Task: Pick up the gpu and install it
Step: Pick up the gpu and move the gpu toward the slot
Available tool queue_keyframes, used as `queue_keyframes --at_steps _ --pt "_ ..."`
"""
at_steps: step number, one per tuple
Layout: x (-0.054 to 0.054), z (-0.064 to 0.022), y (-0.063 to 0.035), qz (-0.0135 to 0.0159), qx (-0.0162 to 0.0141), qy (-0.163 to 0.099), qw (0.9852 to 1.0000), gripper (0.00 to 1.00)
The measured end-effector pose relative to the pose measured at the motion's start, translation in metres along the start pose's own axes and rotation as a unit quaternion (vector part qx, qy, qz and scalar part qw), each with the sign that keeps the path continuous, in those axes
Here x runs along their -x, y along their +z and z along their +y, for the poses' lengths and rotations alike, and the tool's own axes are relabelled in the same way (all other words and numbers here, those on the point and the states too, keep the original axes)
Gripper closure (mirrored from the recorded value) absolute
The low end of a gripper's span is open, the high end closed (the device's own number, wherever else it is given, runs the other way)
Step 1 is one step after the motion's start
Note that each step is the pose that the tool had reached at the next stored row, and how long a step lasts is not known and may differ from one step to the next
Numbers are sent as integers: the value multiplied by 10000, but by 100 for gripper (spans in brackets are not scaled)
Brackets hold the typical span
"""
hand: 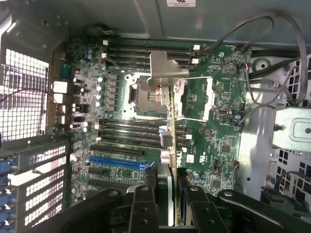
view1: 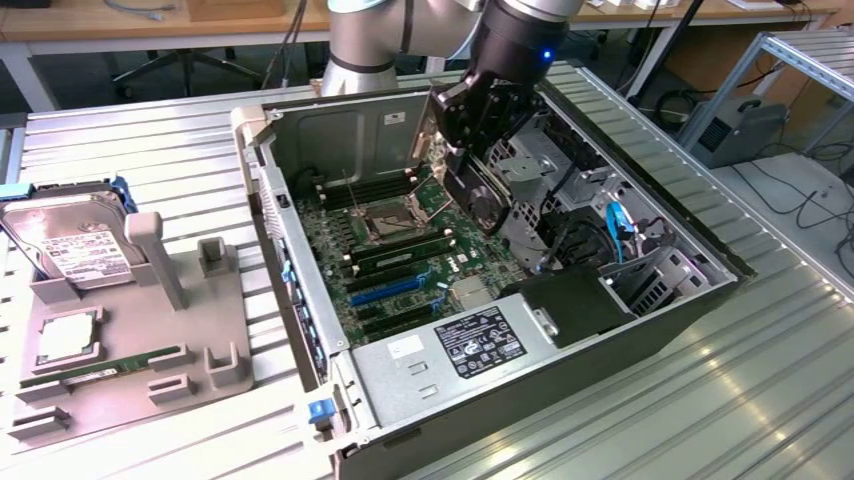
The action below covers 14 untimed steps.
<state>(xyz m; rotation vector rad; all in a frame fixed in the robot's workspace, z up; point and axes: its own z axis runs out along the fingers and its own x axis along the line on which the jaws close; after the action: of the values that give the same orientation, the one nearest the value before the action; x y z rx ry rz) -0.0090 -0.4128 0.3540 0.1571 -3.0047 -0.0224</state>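
My gripper (view1: 470,150) hangs inside the open computer case (view1: 267,190), shut on the gpu (view1: 483,200). The gpu is a thin dark card held on edge above the motherboard (view1: 400,250). In the wrist view the gpu (hand: 171,145) runs edge-on away from my gripper (hand: 170,211). Its silvery metal bracket (hand: 165,68) is at the far end, over the CPU socket (hand: 146,94). The black fingers (hand: 143,204) clamp the card from both sides. The card is above the board, apart from the blue slot (hand: 119,161).
The case walls, drive cage (view1: 534,160) and cables (view1: 614,225) crowd my gripper on the exterior view's right. A power supply (view1: 467,345) sits at the near end. On the exterior view's left, a grey fixture (view1: 147,330) holds a hard drive (view1: 74,250) and a green memory stick (view1: 127,362).
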Motion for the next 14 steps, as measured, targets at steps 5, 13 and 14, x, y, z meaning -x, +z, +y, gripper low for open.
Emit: queue_keyframes --at_steps 5,13,14 --pt "0 0 0 0 0 -5 10000 73" --pt "1 0 4 -178 -19 -7 9998 73" --pt "1 0 6 -236 -25 -7 9997 73"
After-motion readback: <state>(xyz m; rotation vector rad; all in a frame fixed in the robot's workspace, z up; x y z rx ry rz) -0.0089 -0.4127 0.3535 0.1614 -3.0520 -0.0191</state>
